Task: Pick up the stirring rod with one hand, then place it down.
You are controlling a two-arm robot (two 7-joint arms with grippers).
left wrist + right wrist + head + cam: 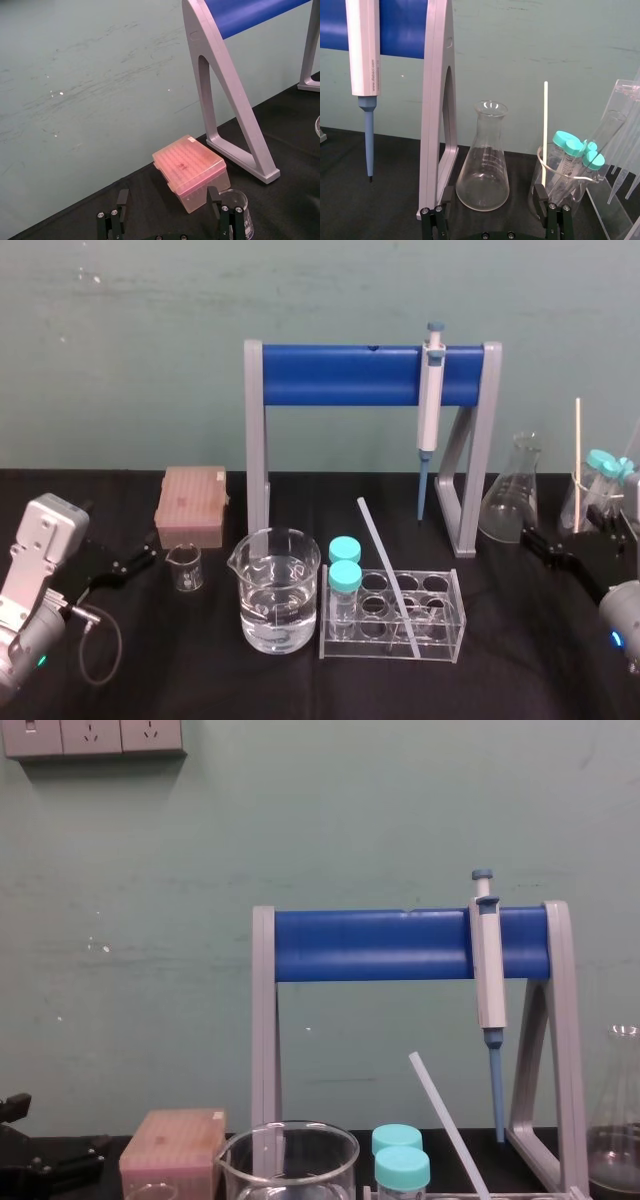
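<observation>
The stirring rod (388, 575) is a thin translucent-white rod leaning in the clear test tube rack (455, 625), its top end tilted back and left; the chest view shows its upper part (445, 1130). My right gripper (570, 540) is moving low over the table at the right, well clear of the rod, open and empty. In the right wrist view its fingers (434, 222) stand wide apart in front of a conical flask (483, 172). My left gripper (130, 560) is parked at the left, open and empty (170, 217).
A water-filled beaker (280, 590) stands left of the rack. Two teal-capped tubes (345, 575) sit in the rack. A pipette (431, 400) hangs on the blue-and-grey stand (340, 375). A pink tip box (192, 505), a small beaker (185, 567) and a right-hand beaker with a cream stick (577, 465) are nearby.
</observation>
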